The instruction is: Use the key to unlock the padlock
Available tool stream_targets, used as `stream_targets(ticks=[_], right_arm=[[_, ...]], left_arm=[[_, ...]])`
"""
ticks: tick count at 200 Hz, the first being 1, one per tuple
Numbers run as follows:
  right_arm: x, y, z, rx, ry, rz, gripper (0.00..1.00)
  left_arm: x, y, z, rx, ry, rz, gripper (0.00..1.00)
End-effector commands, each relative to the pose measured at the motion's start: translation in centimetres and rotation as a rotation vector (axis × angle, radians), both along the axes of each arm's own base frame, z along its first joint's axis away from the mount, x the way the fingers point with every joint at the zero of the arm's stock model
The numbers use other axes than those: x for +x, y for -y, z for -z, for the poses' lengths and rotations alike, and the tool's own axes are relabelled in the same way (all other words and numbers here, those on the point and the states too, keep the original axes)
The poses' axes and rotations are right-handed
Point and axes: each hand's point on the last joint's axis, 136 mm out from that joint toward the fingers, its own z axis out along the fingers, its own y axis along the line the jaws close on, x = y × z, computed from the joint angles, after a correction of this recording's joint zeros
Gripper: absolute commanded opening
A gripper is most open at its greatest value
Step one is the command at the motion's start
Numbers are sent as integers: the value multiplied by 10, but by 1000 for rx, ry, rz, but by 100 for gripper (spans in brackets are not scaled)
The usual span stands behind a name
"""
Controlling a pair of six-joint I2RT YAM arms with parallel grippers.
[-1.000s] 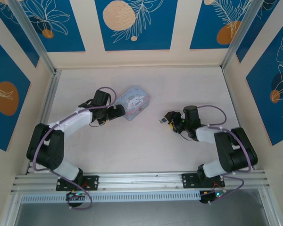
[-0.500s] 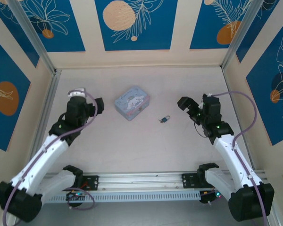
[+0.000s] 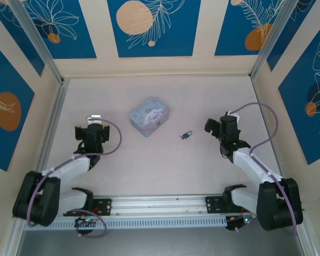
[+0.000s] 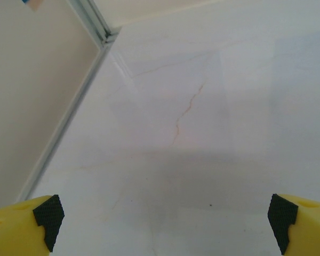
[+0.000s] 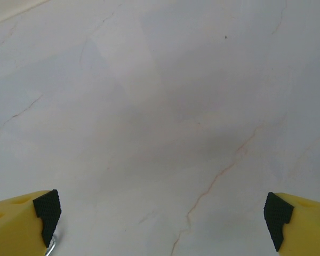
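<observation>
Bright, even light; soft shadows

Left gripper point(image 4: 165, 224) jaws wide apart, yellow fingertips point(image 4: 40, 216) over bare table point(image 4: 202, 133); metal rail point(image 4: 90, 18) far-left.

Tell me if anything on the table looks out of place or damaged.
Nothing serious. The tin sits skewed on the table, lid shut; the padlock lies to its right, apart from it. Thin brownish lines in the table look like veining, not damage. The left gripper and right gripper are open and empty.
</observation>
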Motion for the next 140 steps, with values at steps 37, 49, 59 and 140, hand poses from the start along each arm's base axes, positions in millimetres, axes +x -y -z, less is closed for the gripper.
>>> stream_targets(ticks=[37, 49, 59, 140], right_arm=[[25, 0, -6, -178, 132, -121, 99], [23, 1, 3, -177, 145, -129, 100], [23, -3, 2, -185, 190, -164, 100], [57, -26, 26, -138, 252, -391, 100]], left_arm=[[39, 15, -3, -60, 155, 111, 99], [42, 19, 5, -84, 151, 157, 99], [43, 20, 9, -112, 123, 175, 99], [53, 31, 29, -254, 59, 339, 99]])
